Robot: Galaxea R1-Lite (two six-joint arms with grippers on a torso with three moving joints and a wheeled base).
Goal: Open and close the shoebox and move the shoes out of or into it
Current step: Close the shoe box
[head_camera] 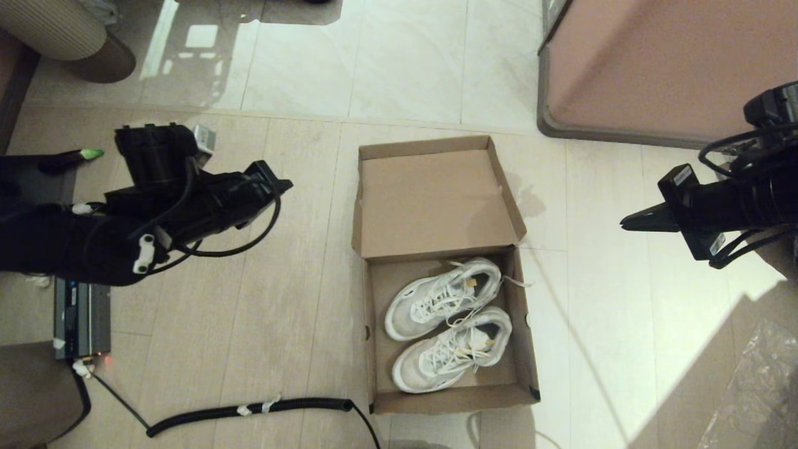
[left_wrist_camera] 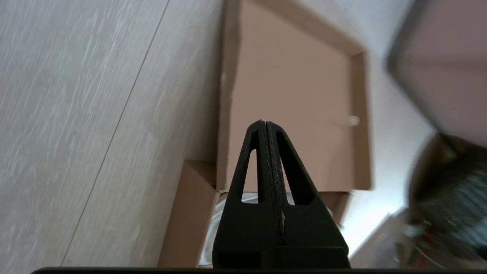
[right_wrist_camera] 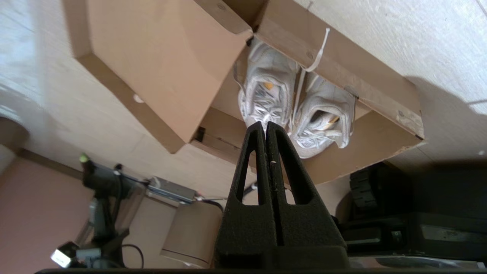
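The brown cardboard shoebox (head_camera: 527, 349) lies open on the floor at centre, its hinged lid (head_camera: 433, 202) folded back on the far side. Both white and grey sneakers (head_camera: 446, 324) rest side by side inside it, toes pointing left. In the right wrist view the shoes (right_wrist_camera: 295, 102) show inside the box (right_wrist_camera: 380, 144), with one lace hanging over the wall. My left gripper (head_camera: 283, 184) hovers left of the lid, shut and empty; in its wrist view its tips (left_wrist_camera: 265, 122) point at the lid (left_wrist_camera: 293, 114). My right gripper (head_camera: 626, 222) hangs right of the box, shut and empty, its tips (right_wrist_camera: 265, 123) aimed at the shoes.
A large pinkish-brown furniture block (head_camera: 667, 62) with a grey base stands at the back right. A grey device (head_camera: 81, 318) and a black corrugated cable (head_camera: 249, 411) lie on the floor at the left front. A round ribbed stool (head_camera: 59, 31) sits at the far left.
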